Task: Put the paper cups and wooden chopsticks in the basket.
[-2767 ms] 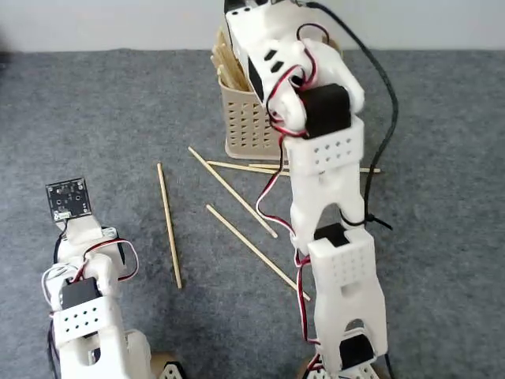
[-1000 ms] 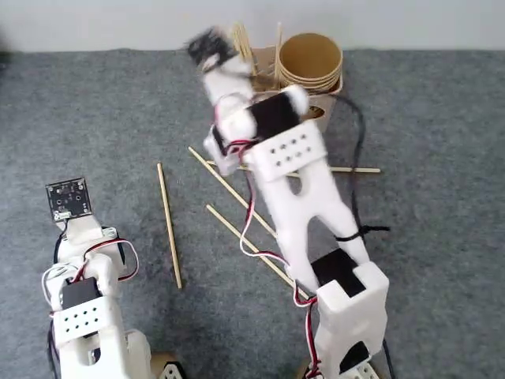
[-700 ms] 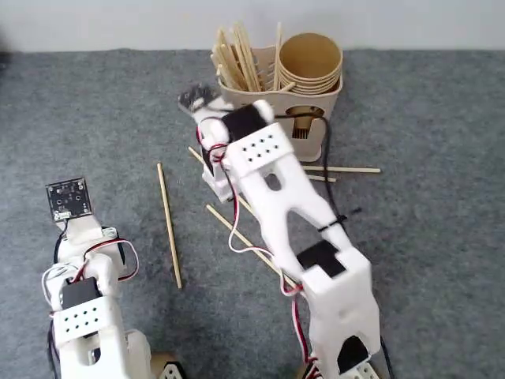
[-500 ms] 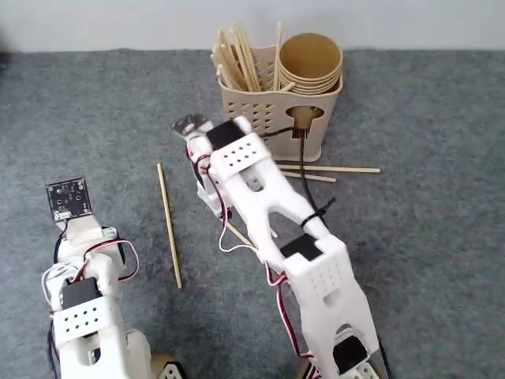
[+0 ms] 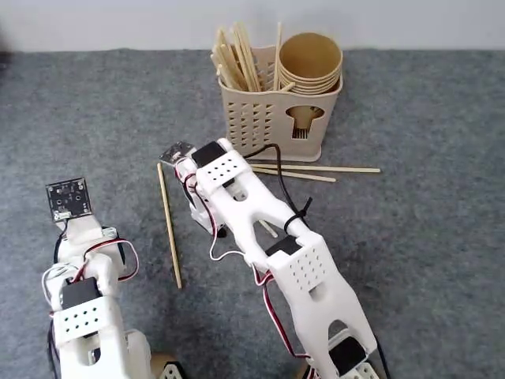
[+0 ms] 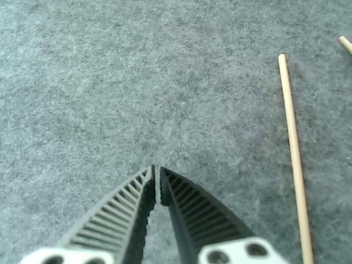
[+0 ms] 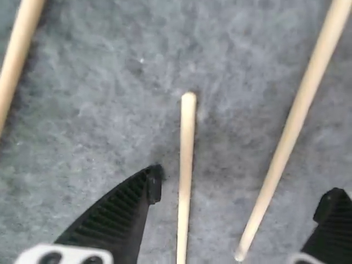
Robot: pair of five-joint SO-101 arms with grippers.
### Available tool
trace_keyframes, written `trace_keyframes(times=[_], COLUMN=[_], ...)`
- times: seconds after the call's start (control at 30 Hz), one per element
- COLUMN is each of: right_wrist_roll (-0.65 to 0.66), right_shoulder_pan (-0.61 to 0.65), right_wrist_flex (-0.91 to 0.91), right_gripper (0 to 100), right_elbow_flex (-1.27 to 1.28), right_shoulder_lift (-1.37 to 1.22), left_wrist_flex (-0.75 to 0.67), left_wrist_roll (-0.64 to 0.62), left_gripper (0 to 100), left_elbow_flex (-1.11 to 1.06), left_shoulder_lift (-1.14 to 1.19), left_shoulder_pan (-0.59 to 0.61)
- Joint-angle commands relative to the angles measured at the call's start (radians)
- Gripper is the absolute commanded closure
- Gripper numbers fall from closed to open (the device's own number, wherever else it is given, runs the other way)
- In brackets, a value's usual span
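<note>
The grey carpeted table (image 5: 426, 237) carries everything. The white right arm (image 5: 237, 193) stretches towards the beige slotted plastic basket (image 5: 268, 126), with its wrist low just in front of the basket's wall, apparently to pick a stick off the carpet. Its right claw (image 7: 242, 190) gapes wide and holds nothing. One loose wooden chopstick (image 7: 186, 176) and a second chopstick (image 7: 291, 132) lie inside the gap.

The white left arm (image 5: 83, 320) sits well apart from the basket, probably parked clear of the work. Its left claw (image 6: 158, 181) is closed on nothing.

Inside the basket, nested brown paper cups (image 5: 310, 59) fill one compartment, which saves room. A bundle of upright chopsticks (image 5: 237, 59) leans in the other. A pair of chopsticks (image 5: 316, 169) lies at the basket's foot, and a lone chopstick (image 5: 169, 225) lies farther off.
</note>
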State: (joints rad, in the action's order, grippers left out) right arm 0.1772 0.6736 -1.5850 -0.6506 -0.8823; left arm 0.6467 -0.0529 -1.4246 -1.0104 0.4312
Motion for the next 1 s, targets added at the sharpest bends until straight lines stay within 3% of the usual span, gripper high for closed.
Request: trace_keyframes(times=[0.0, 0.27, 0.33, 0.67, 0.97], right_wrist_roll=[0.008, 0.009, 0.009, 0.009, 0.009], right_shoulder_pan=[-0.019, -0.030, -0.031, -0.045, -0.058], right_wrist_flex=[0.042, 0.061, 0.059, 0.025, -0.038], right_gripper=[58.6, 94.4, 99.5, 99.1, 99.1], right_elbow_flex=[-0.006, -0.008, -0.008, -0.008, -0.008], right_shoulder_lift=[-0.028, -0.054, -0.054, -0.045, 0.114], left_wrist_flex=[-0.021, -0.021, -0.021, -0.021, -0.023], left_wrist_roll=[0.014, 0.014, 0.014, 0.014, 0.014], left_gripper=[98, 98, 98, 98, 98], left_elbow_flex=[0.004, 0.004, 0.004, 0.004, -0.002], left_shoulder_lift=[-0.018, -0.018, -0.018, -0.018, -0.018], left_shoulder_pan=[0.003, 0.003, 0.003, 0.003, 0.003])
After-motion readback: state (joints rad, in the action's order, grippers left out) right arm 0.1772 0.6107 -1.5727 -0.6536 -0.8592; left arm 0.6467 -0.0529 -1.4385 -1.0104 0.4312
